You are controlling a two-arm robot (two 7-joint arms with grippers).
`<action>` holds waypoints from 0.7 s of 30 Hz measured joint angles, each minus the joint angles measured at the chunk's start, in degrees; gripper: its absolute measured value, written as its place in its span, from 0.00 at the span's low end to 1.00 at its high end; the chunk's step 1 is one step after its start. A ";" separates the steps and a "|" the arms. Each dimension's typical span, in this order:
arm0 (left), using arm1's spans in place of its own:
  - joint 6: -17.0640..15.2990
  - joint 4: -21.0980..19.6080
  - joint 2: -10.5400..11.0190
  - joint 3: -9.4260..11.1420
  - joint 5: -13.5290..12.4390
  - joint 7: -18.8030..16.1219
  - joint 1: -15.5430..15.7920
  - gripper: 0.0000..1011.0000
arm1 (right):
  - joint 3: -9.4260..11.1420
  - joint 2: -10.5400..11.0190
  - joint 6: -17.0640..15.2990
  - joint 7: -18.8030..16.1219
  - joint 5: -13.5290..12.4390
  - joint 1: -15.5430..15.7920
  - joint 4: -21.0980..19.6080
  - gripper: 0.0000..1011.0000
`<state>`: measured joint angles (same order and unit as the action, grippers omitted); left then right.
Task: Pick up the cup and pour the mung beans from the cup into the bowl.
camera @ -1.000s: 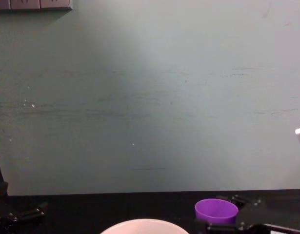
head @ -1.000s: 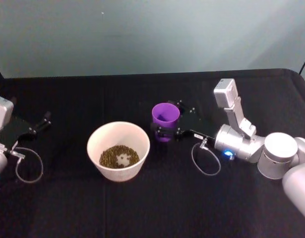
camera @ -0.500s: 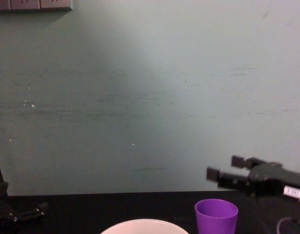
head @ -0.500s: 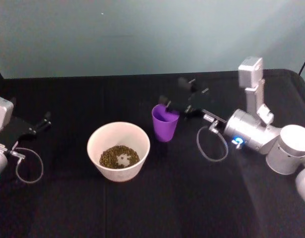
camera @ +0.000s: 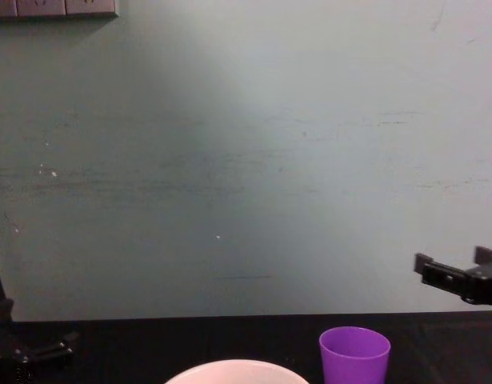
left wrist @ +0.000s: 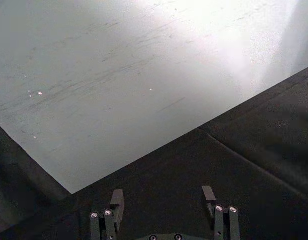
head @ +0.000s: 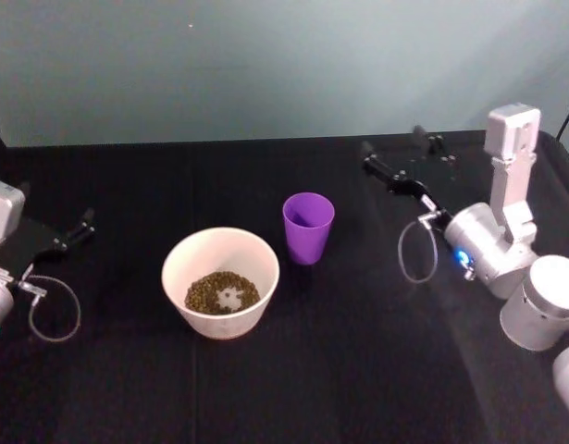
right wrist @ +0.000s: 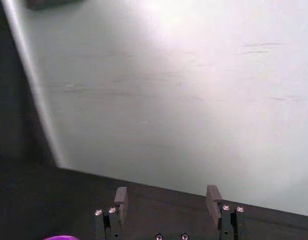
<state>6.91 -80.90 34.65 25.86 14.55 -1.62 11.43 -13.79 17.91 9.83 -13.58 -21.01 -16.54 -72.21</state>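
Note:
The purple cup point(head: 308, 227) stands upright on the black table, just right of the bowl point(head: 178, 262), and nothing holds it. Its inside looks bare purple. The mung beans point(head: 222, 292) lie in a heap on the bowl's bottom. My right gripper point(head: 392, 141) hangs open above the table, up and to the right of the cup and well apart from it. In the chest view the right gripper point(camera: 452, 261) hovers above the cup point(camera: 354, 354), to its right, and the bowl's rim point(camera: 238, 370) shows low. My left gripper point(head: 74, 231) rests open at the far left.
A black cloth covers the table point(head: 293, 370), and a pale green wall point(head: 265, 65) stands right behind its back edge. Loose cable loops hang from both wrists, one point(head: 409, 259) by the right arm.
My right gripper has let go of the cup, risen and drawn back to the right. The cup stays upright where it was set. The left arm has not moved.

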 joint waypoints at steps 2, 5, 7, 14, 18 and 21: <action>0.00 0.00 0.00 0.00 0.00 0.00 0.00 1.00 | 0.36 -0.66 0.94 2.31 1.46 0.22 0.54 0.99; 0.00 0.00 0.00 0.00 0.00 0.00 0.00 1.00 | 0.78 -1.99 3.22 6.93 5.13 0.46 1.88 0.99; 0.00 0.00 0.00 0.00 0.00 0.00 0.00 1.00 | 0.90 -2.41 4.02 8.30 6.42 0.55 2.36 0.99; 0.00 0.00 0.00 0.00 0.00 0.00 0.00 1.00 | 1.14 -3.36 6.14 10.57 9.83 0.53 4.04 0.99; 0.00 0.00 -0.01 0.00 0.00 0.00 0.00 1.00 | 1.14 -3.36 6.15 10.57 9.74 0.52 3.96 0.99; 0.00 0.00 0.00 0.00 0.00 0.00 0.00 1.00 | 1.14 -3.31 6.13 10.57 9.66 0.53 3.85 0.99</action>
<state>6.91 -80.90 34.65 25.86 14.55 -1.62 11.43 -12.65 14.60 15.95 -3.01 -11.34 -16.02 -68.36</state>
